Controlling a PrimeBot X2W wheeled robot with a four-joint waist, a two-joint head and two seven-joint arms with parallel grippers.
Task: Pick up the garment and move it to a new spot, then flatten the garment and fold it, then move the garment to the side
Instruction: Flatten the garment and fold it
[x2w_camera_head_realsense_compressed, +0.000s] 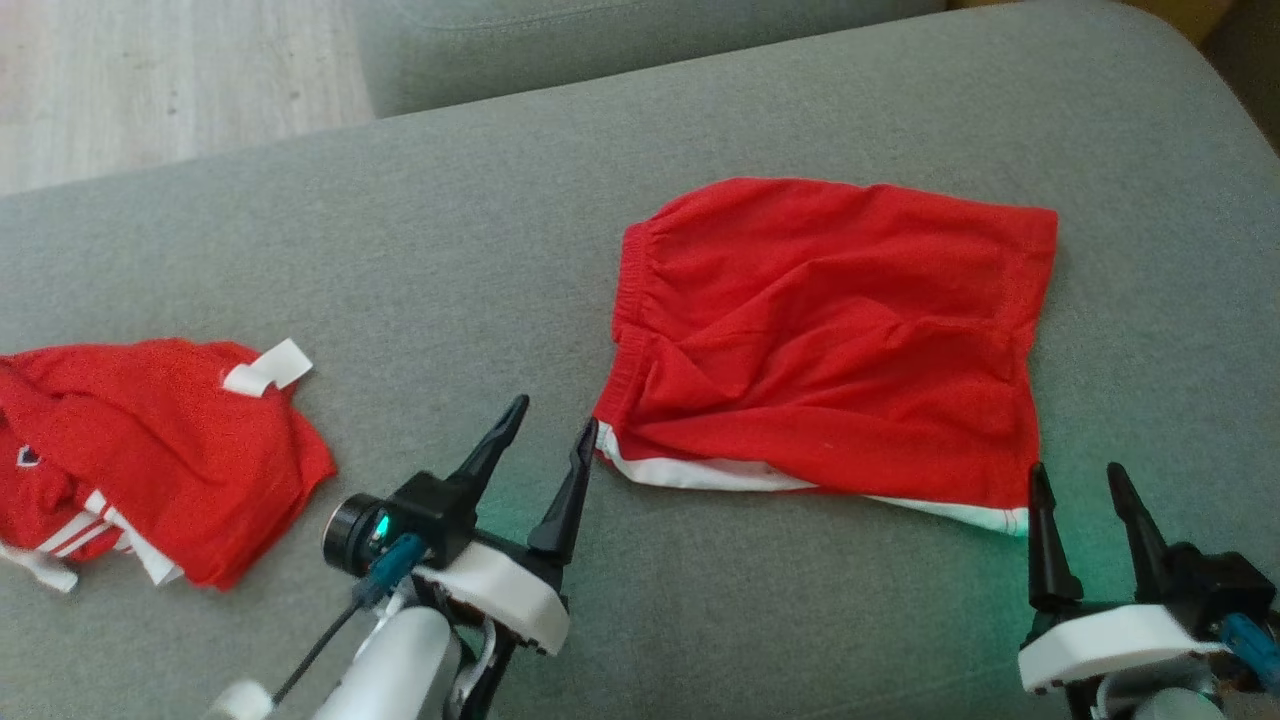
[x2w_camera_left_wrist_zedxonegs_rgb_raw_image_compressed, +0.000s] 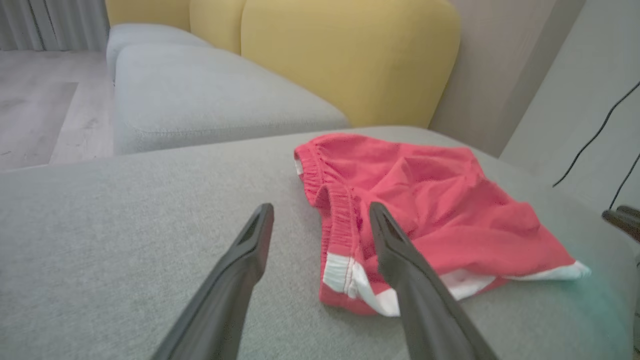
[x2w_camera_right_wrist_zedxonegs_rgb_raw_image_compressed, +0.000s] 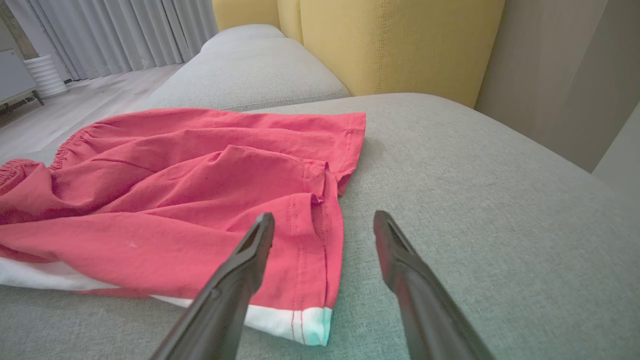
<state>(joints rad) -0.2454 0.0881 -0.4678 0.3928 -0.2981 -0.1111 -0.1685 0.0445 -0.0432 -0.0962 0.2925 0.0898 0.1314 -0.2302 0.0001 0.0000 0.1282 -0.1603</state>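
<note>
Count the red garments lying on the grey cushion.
2. The red shorts lie spread at centre-right. A crumpled red garment with white stripes lies at the far left, partly cut off by the picture's edge.

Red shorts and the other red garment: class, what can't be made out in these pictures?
Shorts: underside hidden in every view, against the cushion.
Near white-trimmed corner: left wrist view, partly behind a left finger.
Waistband end: right wrist view, cut by the left edge.
Other red garment: head view, cut by the left edge; too crumpled to identify.
</note>
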